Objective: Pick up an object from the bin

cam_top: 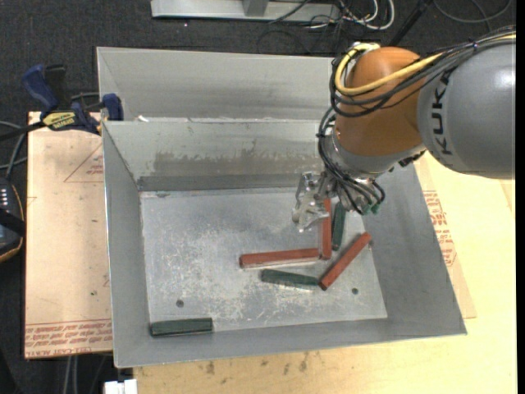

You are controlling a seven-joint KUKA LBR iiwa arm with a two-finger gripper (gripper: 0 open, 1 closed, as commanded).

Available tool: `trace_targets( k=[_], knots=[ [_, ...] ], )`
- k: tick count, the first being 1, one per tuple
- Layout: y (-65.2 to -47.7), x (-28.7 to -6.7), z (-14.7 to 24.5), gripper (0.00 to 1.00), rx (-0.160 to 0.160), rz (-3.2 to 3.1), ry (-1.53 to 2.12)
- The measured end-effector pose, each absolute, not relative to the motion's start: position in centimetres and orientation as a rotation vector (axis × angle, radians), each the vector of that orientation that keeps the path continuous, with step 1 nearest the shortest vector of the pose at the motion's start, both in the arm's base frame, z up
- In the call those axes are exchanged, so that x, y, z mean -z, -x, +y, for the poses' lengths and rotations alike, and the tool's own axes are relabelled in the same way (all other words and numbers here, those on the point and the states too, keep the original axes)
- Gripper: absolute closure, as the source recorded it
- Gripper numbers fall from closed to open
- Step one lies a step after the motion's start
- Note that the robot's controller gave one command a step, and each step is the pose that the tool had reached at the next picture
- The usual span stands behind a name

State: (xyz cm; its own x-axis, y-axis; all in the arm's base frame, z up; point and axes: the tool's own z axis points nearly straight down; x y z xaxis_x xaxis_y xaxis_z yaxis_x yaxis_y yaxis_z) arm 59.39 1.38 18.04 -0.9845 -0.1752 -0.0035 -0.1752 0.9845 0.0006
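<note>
Hiding upper end of red stick (326, 238), gripper (310, 212)

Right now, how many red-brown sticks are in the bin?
3. Flat stick mid-floor; slanted stick to its right; third stick running up the view from the flat one's right end, its top by the gripper. The gripper may hide more.

Grey bin (123, 220), red-brown sticks (279, 258), dark green sticks (180, 327)
</note>
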Motion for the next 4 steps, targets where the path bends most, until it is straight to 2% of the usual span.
trace_targets(
  k=[1,2,3,4],
  knots=[
    [-59.4,-18.0,1.4,0.0,-0.002,3.126,0.275],
    [-59.4,-18.0,1.4,0.0,-0.002,3.126,0.275],
    [-56.1,-8.1,1.2,1.0,-0.001,3.086,0.497],
    [-56.1,-8.1,1.2,1.0,-0.001,3.086,0.497]
  ],
)
